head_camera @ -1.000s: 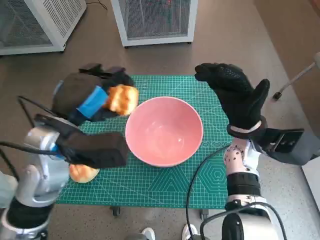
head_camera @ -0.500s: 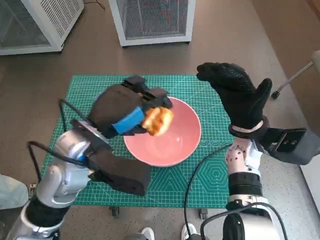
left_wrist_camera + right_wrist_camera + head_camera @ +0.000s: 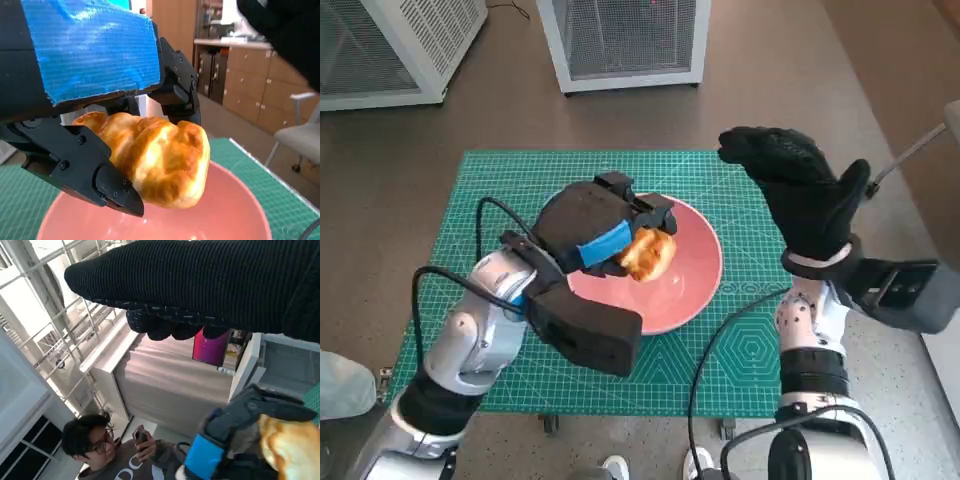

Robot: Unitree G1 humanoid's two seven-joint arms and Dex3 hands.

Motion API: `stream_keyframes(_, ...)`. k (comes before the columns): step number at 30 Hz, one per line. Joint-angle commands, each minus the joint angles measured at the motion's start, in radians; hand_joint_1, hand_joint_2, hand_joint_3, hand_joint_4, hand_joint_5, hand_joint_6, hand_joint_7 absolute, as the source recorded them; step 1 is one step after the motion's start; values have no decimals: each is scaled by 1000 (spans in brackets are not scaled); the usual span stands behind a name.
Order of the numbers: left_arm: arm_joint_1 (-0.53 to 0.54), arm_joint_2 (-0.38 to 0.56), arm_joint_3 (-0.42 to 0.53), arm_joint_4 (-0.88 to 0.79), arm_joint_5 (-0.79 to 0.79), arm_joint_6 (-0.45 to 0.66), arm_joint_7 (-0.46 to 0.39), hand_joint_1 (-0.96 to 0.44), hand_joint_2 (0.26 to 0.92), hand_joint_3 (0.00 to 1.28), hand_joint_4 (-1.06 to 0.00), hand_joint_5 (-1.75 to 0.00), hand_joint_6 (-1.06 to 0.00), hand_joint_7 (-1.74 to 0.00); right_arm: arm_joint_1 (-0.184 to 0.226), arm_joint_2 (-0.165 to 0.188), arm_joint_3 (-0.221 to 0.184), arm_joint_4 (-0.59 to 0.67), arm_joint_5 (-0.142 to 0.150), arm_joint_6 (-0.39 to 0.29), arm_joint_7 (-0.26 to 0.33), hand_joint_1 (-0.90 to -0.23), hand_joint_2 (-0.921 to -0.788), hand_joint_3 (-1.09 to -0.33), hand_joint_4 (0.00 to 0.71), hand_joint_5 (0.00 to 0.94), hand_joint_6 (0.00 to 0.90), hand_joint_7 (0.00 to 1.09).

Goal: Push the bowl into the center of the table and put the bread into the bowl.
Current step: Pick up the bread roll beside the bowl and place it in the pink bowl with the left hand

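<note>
At the near edge of the counter (image 3: 450, 300), covered by a green cutting mat, the robot's two pale forearms rise into view. The left arm reaches in from the near left corner toward the middle. Its left hand (image 3: 595, 235), black with blue tape across its back, grips the bread (image 3: 646, 253), a golden-brown roll pinched between the black fingers (image 3: 90, 170). The left wrist view shows the bread held just above the inside of the bowl, apparently not yet touching it.

The pink bowl (image 3: 690, 290) sits on the mat about midway between the near and far edges and slightly toward the right edge, so roughly at the center of the counter. The carrying part of the task looks done, or close to it.

Along the right edge, the right hand (image 3: 800, 195), in a black knitted glove, is raised above the counter beside the bowl. It holds nothing and its fingers are spread, clear of the bowl's rim.

Judging from this, what remains is to let the bread go so it drops into the bowl, then lift the left hand away.

Beyond the far edge of the counter lies brown floor, with two white mesh-fronted cabinets (image 3: 620, 40) standing there. The right wrist view also shows a person (image 3: 107, 447) seated at some distance, holding a phone.
</note>
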Motion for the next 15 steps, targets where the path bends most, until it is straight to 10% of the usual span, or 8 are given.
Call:
stream_keyframes(1, -3, -11, -7, -17, 26, 39, -32, -169, 921, 167, -513, -859, -570, -1303, 24, -4, 4, -10, 2, 14, -11, -470, -921, -464, 384, 0, 595, 2)
stream_keyframes(6, 14, -10, -10, -69, 59, 102, -89, -75, 846, 39, -311, -131, -458, -268, 25, -3, 7, -16, 1, 17, -17, -463, -921, -468, 381, 0, 593, 1)
stream_keyframes(15, 34, -17, 51, -189, -48, 218, -263, -194, 786, 3, -54, -5, -323, -13, 24, 0, 11, -11, 3, 22, -17, -462, -921, -471, 377, 0, 591, 0)
